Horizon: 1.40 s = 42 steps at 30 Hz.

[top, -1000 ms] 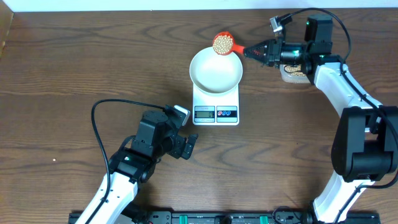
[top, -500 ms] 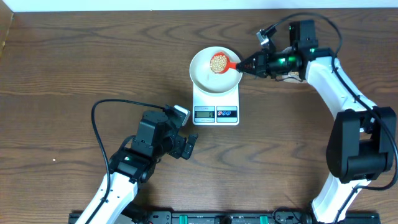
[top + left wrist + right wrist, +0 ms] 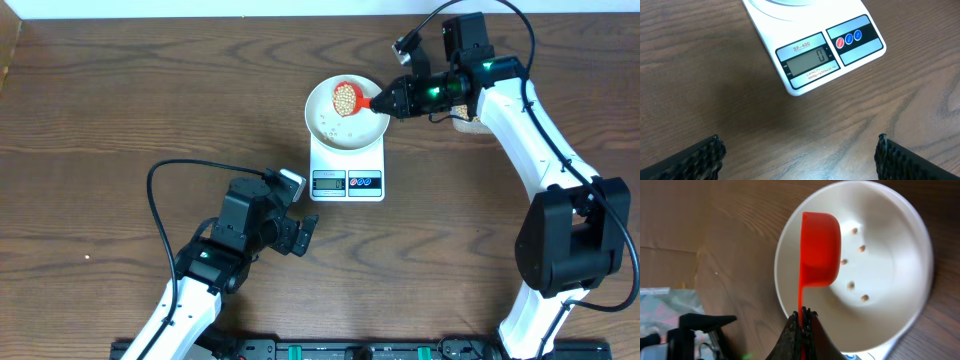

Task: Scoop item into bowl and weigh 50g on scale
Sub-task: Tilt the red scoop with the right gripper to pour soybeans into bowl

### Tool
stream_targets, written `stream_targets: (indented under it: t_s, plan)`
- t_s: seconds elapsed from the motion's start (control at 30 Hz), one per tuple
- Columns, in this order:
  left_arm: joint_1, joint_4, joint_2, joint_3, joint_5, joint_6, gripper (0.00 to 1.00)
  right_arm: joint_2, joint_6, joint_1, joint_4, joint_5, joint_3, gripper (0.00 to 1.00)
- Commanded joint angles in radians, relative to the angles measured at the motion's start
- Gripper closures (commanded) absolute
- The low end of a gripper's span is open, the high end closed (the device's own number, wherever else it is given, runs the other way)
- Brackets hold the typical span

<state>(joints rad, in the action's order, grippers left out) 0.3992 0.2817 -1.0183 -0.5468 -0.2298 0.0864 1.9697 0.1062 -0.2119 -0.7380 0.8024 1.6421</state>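
Note:
The white bowl (image 3: 347,132) stands on the white scale (image 3: 347,170); the scale display (image 3: 808,60) reads 0. My right gripper (image 3: 388,98) is shut on the handle of a red scoop (image 3: 347,96), held over the bowl and tilted. Beige beans (image 3: 343,97) fill the scoop and several lie loose in the bowl (image 3: 852,260). The right wrist view shows the scoop's red underside (image 3: 819,250) over the bowl (image 3: 900,240). My left gripper (image 3: 308,236) is open and empty over bare table in front of the scale.
A clear tub of beans (image 3: 468,122) sits right of the scale, mostly hidden behind my right arm. A black cable (image 3: 160,200) attached to the left arm arcs above the table.
My right gripper carried the full scoop from behind the bowl's rim to over the bowl and tilted it; several beans have fallen into the bowl. The left arm has not moved.

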Motion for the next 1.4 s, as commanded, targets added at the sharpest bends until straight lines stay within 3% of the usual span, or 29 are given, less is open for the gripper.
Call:
stream_targets:
  t_s: [0.0,0.53,1.37]
  plan:
    - [-0.006,0.001,0.0,-0.024,0.009,0.014,0.02,-0.018,-0.048,0.001,-0.011,-0.042,0.023,0.99]
    - [-0.006,0.001,0.0,-0.024,0.009,0.014,0.02,-0.018,-0.214,-0.055,-0.05,-0.176,0.023,0.99]
    - [-0.006,0.001,0.0,-0.024,0.009,0.014,0.02,-0.076,-0.281,-0.113,-0.016,-0.39,0.027,0.99]
